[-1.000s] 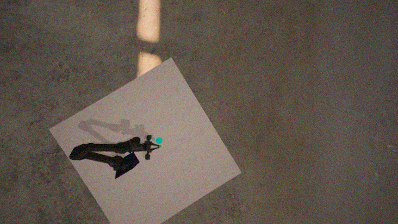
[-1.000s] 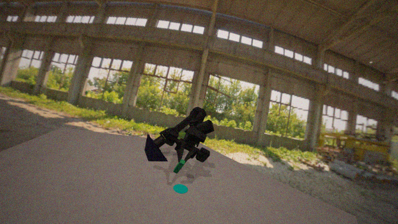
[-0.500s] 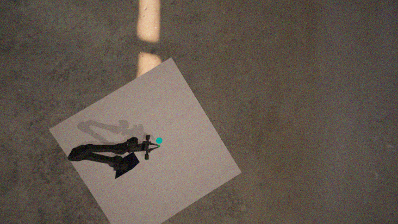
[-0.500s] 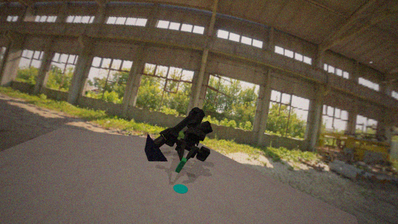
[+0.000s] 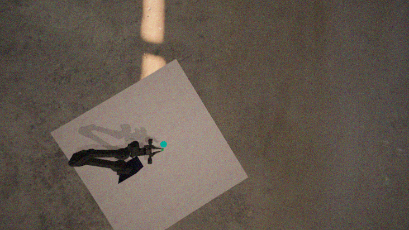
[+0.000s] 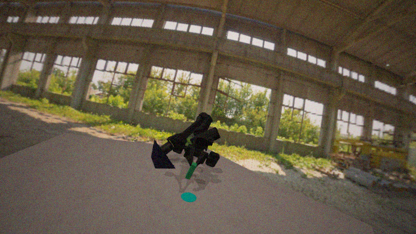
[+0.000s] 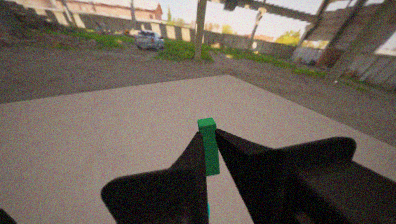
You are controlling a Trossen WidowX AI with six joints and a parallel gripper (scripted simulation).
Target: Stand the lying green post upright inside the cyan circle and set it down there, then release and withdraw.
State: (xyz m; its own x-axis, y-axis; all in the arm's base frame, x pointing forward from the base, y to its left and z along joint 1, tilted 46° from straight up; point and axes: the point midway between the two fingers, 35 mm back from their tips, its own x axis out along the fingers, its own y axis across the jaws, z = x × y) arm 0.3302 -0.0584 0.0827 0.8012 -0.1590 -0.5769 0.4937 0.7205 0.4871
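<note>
end effector (image 6: 194, 163) clamped on green post (image 6: 191, 170) | held tilted above surface (image 6: 87, 186) | cyan circle (image 6: 188, 197) just ahead, so needs uprighting

Green post (image 6: 191, 170), cyan circle (image 6: 188, 197), black tool (image 7: 212, 170), grey mat (image 5: 182, 114).

Open board (image 5: 182, 108) all around the cyan circle (image 5: 163, 144), only the arm's dark base (image 5: 134, 168) nearby.

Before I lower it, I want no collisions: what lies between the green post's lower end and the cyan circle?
Only bare mat: in the exterior view the green post hangs above the cyan circle, with shadow between.
</note>
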